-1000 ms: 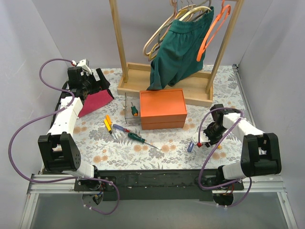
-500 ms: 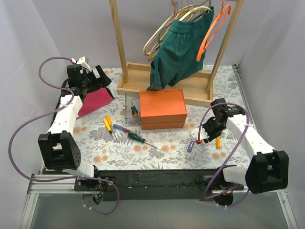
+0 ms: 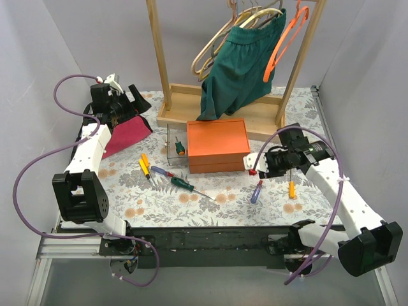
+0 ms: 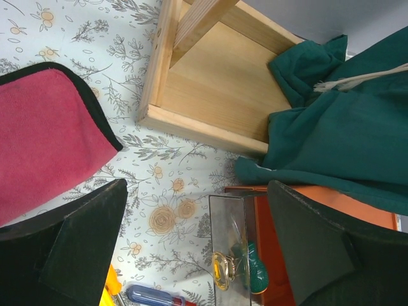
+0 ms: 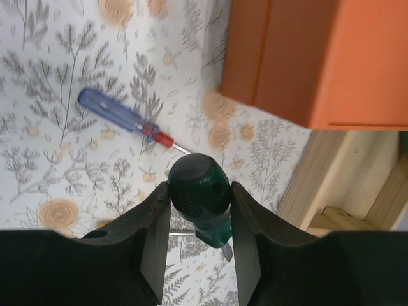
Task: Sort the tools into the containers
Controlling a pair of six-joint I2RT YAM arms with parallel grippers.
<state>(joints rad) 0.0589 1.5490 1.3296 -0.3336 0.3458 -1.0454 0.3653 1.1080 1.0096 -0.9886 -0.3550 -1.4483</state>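
The right gripper [image 5: 200,207] is clamped on the handle of a green-handled screwdriver [image 5: 195,185], with a finger pressed to each side, and holds it above the floral table [image 3: 223,204]. In the top view it sits close to the orange box [image 3: 217,141], at about 4 o'clock from the box's middle and just off the near right corner. On the table at the gripper's 6 o'clock lies a blue screwdriver [image 3: 255,193], and a yellow-handled screwdriver [image 3: 291,189] lies at its 4 o'clock; neither touches the gripper. The clear box [image 3: 173,144] stands against the orange box at its 9 o'clock, with a green-handled tool [image 3: 180,149] inside. At the orange box's 7 to 8 o'clock several more tools lie loose: two yellow screwdrivers [image 3: 145,167], a purple-and-red one [image 3: 160,171] and a long-shafted green screwdriver [image 3: 183,184]. The left gripper [image 4: 197,191] has its fingers spread wide with nothing between them, up at the orange box's 10 o'clock, over the far edge of a pink cloth [image 3: 127,135]. At 12 o'clock the wooden rack's tray [image 3: 264,121] backs onto the orange box, and a teal garment [image 3: 239,60] hangs down over the box's far edge beside an orange hanger [image 3: 287,35].
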